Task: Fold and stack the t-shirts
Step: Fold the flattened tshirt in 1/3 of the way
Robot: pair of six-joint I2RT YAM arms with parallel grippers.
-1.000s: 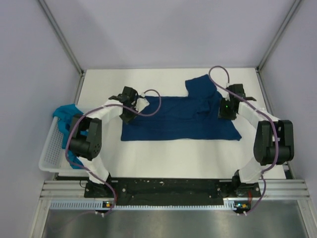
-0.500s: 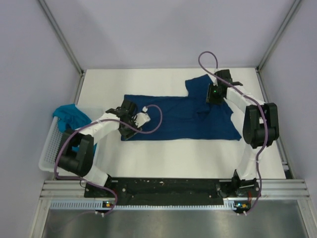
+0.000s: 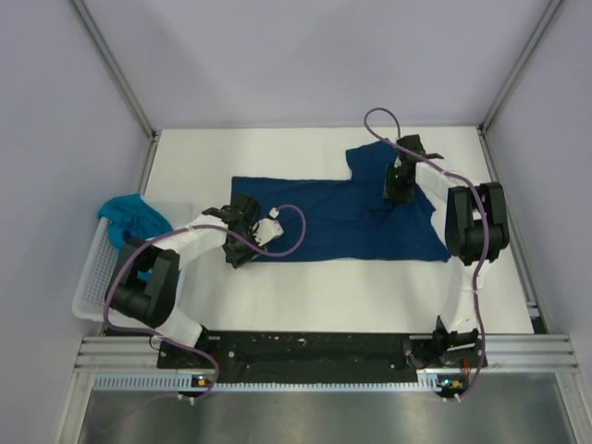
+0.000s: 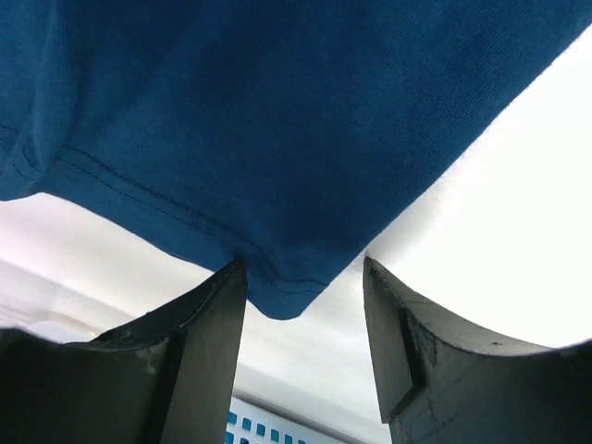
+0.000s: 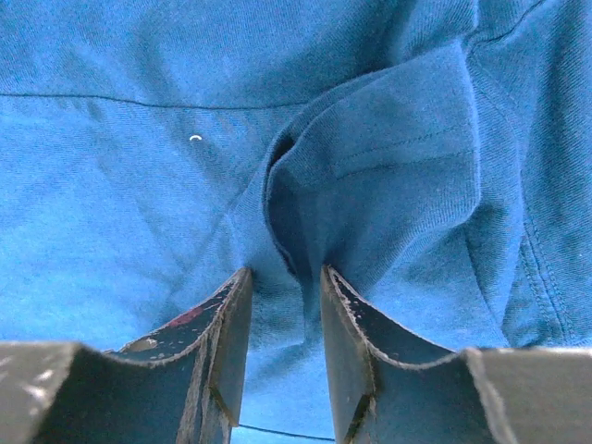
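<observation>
The navy t-shirt (image 3: 342,217) lies spread flat across the middle of the table. Its near left corner (image 4: 287,296) sits between the tips of my left gripper (image 4: 305,268), whose jaws stand apart and do not pinch it. From above, the left gripper (image 3: 240,252) is at that corner. My right gripper (image 3: 396,190) is on the shirt's far right part. In the right wrist view a raised fold of cloth (image 5: 305,213) runs down into the right gripper (image 5: 287,273), and the jaws are closing on it from both sides. The teal t-shirt (image 3: 129,215) lies bunched in the basket.
A white lattice basket (image 3: 92,277) stands at the table's left edge, close to my left arm. Grey walls and metal frame posts close in the table on three sides. The arms' base rail runs along the near edge.
My right gripper moved away from the bases. My left gripper moved nearer to the navy shirt's near left corner and opened.
</observation>
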